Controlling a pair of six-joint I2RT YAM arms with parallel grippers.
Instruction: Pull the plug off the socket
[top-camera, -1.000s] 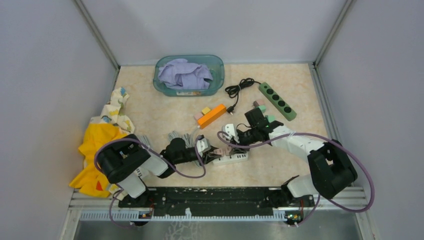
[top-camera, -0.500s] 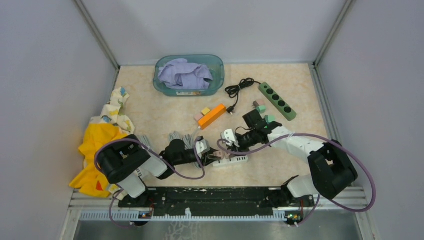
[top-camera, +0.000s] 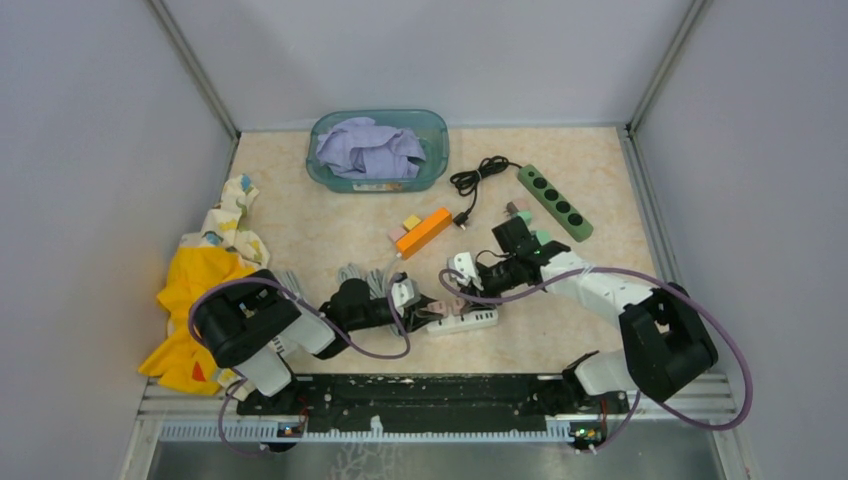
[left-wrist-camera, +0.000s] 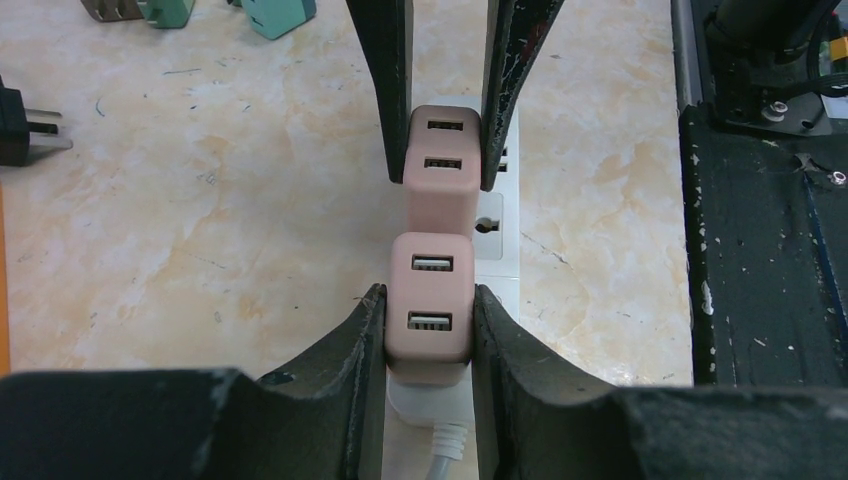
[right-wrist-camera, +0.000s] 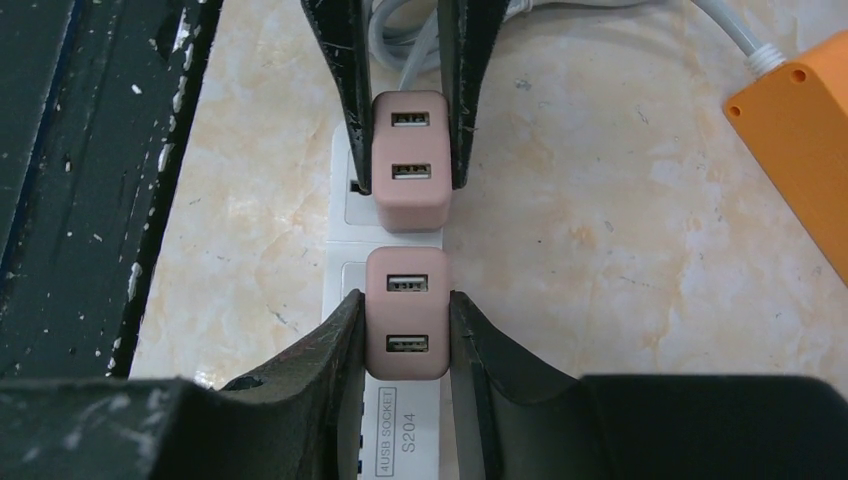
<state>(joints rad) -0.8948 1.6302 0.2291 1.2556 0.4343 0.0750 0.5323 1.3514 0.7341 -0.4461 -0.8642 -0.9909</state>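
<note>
Left fingers (left-wrist-camera: 340, 390) tight on left pink plug (left-wrist-camera: 430, 305), right fingers (right-wrist-camera: 320, 380) on right pink plug (right-wrist-camera: 405, 325), atop white socket strip (right-wrist-camera: 405, 445).

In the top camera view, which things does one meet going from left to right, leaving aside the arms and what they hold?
Yellow cloth → teal bin → black cable → green power strip.
</note>
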